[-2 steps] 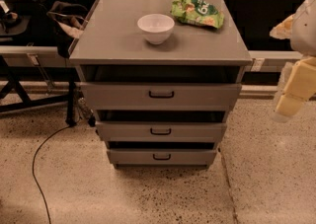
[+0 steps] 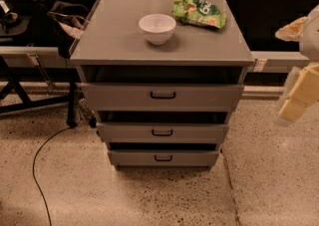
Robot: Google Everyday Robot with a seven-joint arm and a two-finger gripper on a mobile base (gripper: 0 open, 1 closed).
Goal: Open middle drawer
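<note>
The grey cabinet (image 2: pixel 124 46) has three drawers stacked one above the other. The middle drawer (image 2: pixel 199 133) has a wide flat grey front and a small black loop handle (image 2: pixel 162 132) at its centre. A dark gap runs above its front, and none of its interior shows. The top drawer (image 2: pixel 114 96) has the tallest front, and the bottom drawer (image 2: pixel 194 158) has the narrowest. My gripper (image 2: pixel 299 95) hangs at the right edge of the view, well to the right of the cabinet and apart from it, higher than the cabinet top.
A white bowl (image 2: pixel 157 28) and a green snack bag (image 2: pixel 199 12) lie on the cabinet top. Dark bags and a black stand (image 2: pixel 65 18) crowd the left side. A black cable (image 2: pixel 37 160) runs over the speckled floor at the left.
</note>
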